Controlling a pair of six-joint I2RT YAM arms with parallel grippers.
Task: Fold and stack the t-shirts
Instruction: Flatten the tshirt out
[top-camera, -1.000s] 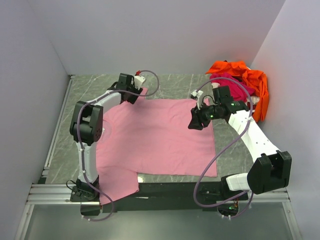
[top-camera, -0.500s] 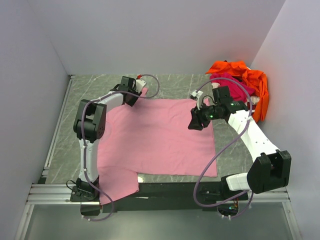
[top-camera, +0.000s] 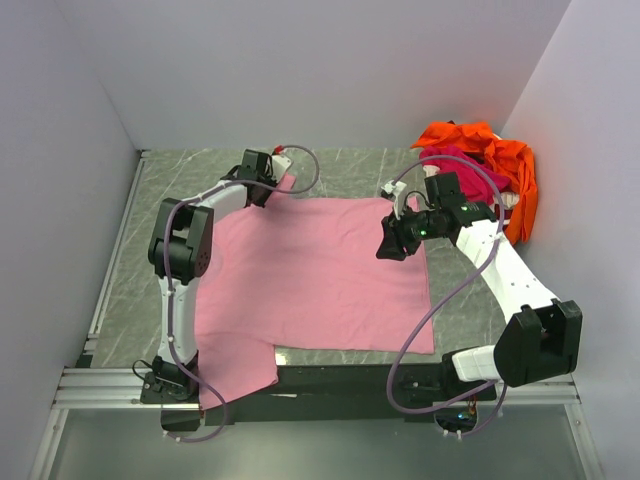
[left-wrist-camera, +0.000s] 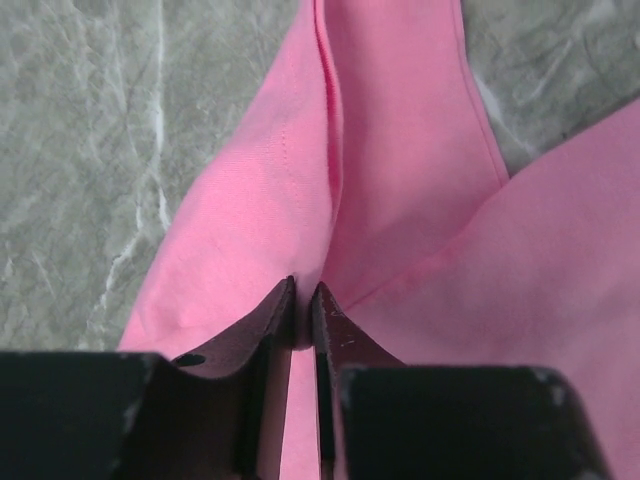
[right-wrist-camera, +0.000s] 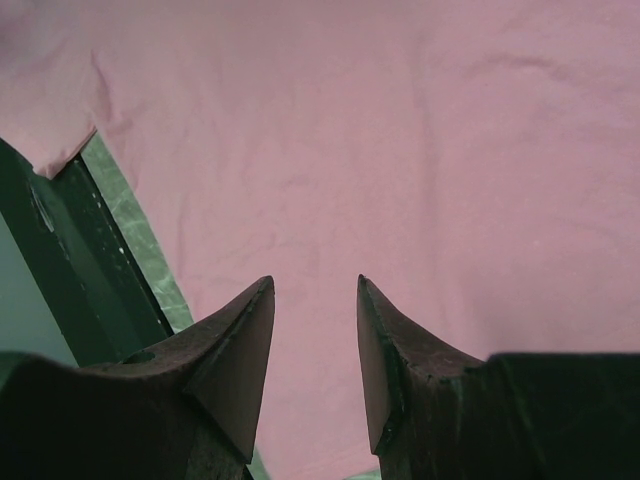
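left wrist: left claw (left-wrist-camera: 303, 292) clenched on pink shirt (left-wrist-camera: 400, 150) fold | right claw (right-wrist-camera: 315, 283) spread above it

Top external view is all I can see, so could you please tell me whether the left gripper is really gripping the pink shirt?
Observer: Yes; in the left wrist view the left gripper is shut on a raised fold of the pink shirt.
Operator: Thank you. And the other arm?
Observer: The right gripper is open and empty, over flat pink cloth.
Operator: Is any stitching near the pinch?
Observer: Yes, a stitched line runs up the shirt beyond the fingers.
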